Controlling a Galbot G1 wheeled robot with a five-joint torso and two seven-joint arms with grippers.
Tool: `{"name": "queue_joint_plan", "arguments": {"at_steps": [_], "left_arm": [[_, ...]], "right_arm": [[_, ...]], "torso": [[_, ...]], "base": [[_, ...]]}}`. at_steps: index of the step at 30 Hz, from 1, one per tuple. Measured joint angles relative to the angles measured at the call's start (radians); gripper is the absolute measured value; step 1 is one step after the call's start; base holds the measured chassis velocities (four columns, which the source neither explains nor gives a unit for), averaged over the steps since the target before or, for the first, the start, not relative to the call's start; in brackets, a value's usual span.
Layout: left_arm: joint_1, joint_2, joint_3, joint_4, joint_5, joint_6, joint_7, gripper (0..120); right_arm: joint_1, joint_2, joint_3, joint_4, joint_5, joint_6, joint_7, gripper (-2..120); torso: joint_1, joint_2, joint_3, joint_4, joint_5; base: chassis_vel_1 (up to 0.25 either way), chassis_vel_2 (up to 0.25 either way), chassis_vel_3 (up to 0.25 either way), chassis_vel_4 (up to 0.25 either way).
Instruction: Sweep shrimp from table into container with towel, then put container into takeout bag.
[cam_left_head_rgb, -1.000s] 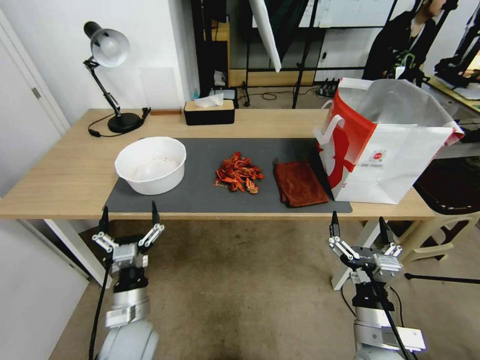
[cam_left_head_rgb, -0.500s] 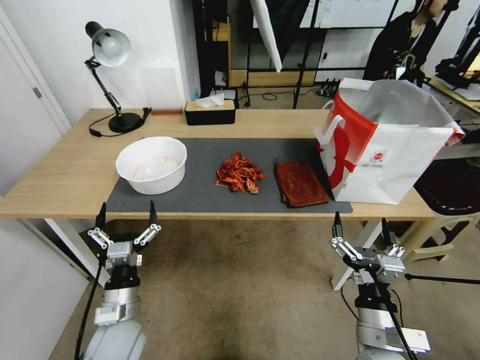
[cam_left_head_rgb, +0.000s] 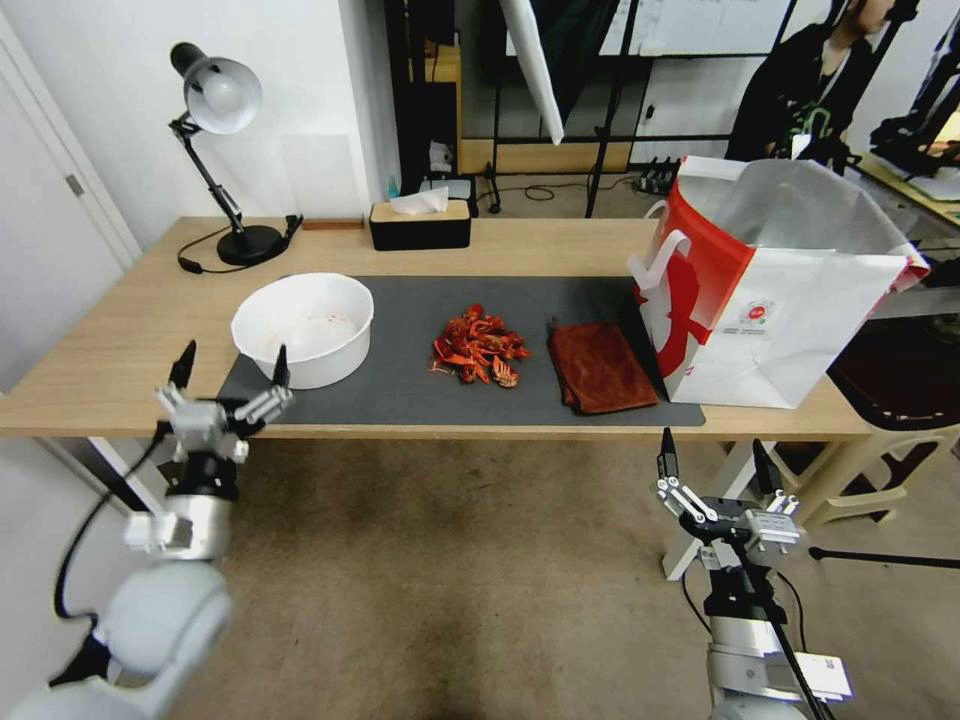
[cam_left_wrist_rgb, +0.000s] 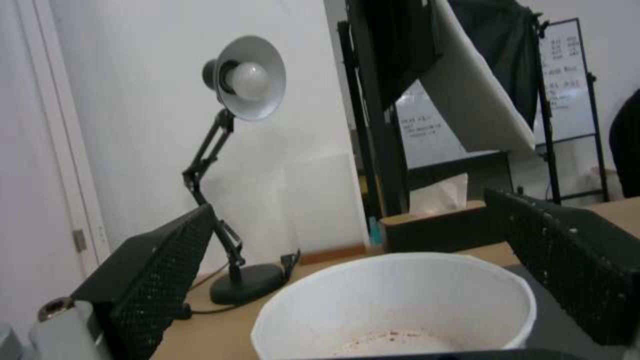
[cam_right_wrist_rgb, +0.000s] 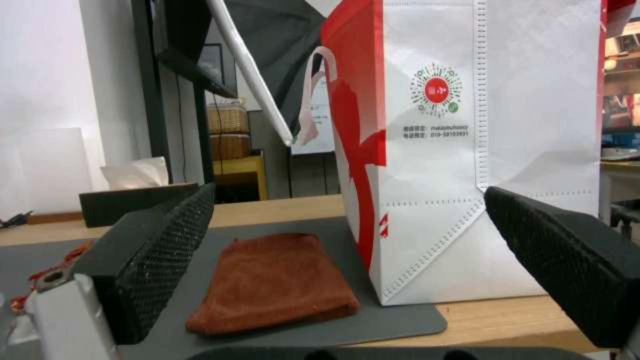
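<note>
Reaching with spread fingers, the left gripper (cam_left_head_rgb: 228, 370) nears the round white plastic container (cam_left_head_rgb: 303, 328) on the dark mat; grasping it likely follows. The right gripper (cam_left_head_rgb: 712, 462), also spread, waits below the rust-red towel (cam_left_head_rgb: 598, 366).

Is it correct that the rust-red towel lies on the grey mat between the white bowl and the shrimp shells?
Not quite. In the head view the towel lies on the grey mat between the shrimp shells and the takeout bag. The white bowl stands on the shells' other side.
</note>
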Motion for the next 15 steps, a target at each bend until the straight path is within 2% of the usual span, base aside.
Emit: {"name": "queue_joint_plan", "arguments": {"at_steps": [1, 3, 5, 7, 8, 11, 12, 13, 15], "left_arm": [[0.000, 0.000, 0.000, 0.000, 0.000, 0.000, 0.000, 100], [-0.028, 0.059, 0.007, 0.024, -0.068, 0.018, 0.016, 100], [-0.034, 0.070, 0.008, 0.030, -0.081, 0.021, 0.020, 100], [-0.070, 0.112, 0.018, 0.068, -0.117, 0.027, 0.030, 100], [-0.070, 0.112, 0.018, 0.068, -0.117, 0.027, 0.030, 100], [-0.114, 0.152, 0.039, 0.124, -0.132, 0.019, 0.045, 100], [-0.140, 0.177, 0.053, 0.156, -0.139, 0.012, 0.059, 100], [-0.140, 0.177, 0.053, 0.156, -0.139, 0.012, 0.059, 100], [-0.170, 0.215, 0.063, 0.208, -0.136, -0.017, 0.097, 100]], "right_arm": [[0.000, 0.000, 0.000, 0.000, 0.000, 0.000, 0.000, 100], [0.004, 0.002, 0.000, -0.005, 0.000, 0.006, -0.005, 100], [0.005, 0.003, 0.000, -0.006, 0.000, 0.007, -0.006, 100], [0.010, 0.005, -0.005, -0.013, -0.002, 0.008, -0.010, 100], [0.010, 0.005, -0.005, -0.013, -0.002, 0.008, -0.010, 100], [0.013, 0.010, -0.008, -0.019, -0.003, 0.010, -0.012, 100], [0.013, 0.013, -0.009, -0.021, -0.003, 0.013, -0.013, 100], [0.013, 0.013, -0.009, -0.021, -0.003, 0.013, -0.013, 100], [0.013, 0.016, -0.010, -0.022, -0.003, 0.016, -0.013, 100]], "torso": [[0.000, 0.000, 0.000, 0.0000, 0.0000], [0.000, 0.000, 0.000, 0.0001, -0.0001], [0.000, 0.000, 0.000, 0.0001, -0.0001], [0.000, 0.000, 0.000, 0.0002, 0.0000], [0.000, 0.000, 0.000, 0.0002, 0.0000], [0.000, 0.000, 0.000, 0.0000, -0.0001], [0.000, 0.000, 0.000, 0.0000, -0.0003], [0.000, 0.000, 0.000, 0.0000, -0.0003], [0.000, 0.000, 0.000, 0.0000, -0.0002]], "base": [[0.000, 0.000, 0.000, 0.000], [0.000, 0.000, 0.000, 0.000], [0.000, 0.000, 0.000, 0.000], [0.000, 0.000, 0.000, 0.000], [0.000, 0.000, 0.000, 0.000], [0.000, 0.000, 0.000, 0.000], [0.000, 0.000, 0.000, 0.000], [0.000, 0.000, 0.000, 0.000], [0.000, 0.000, 0.000, 0.000]]}}
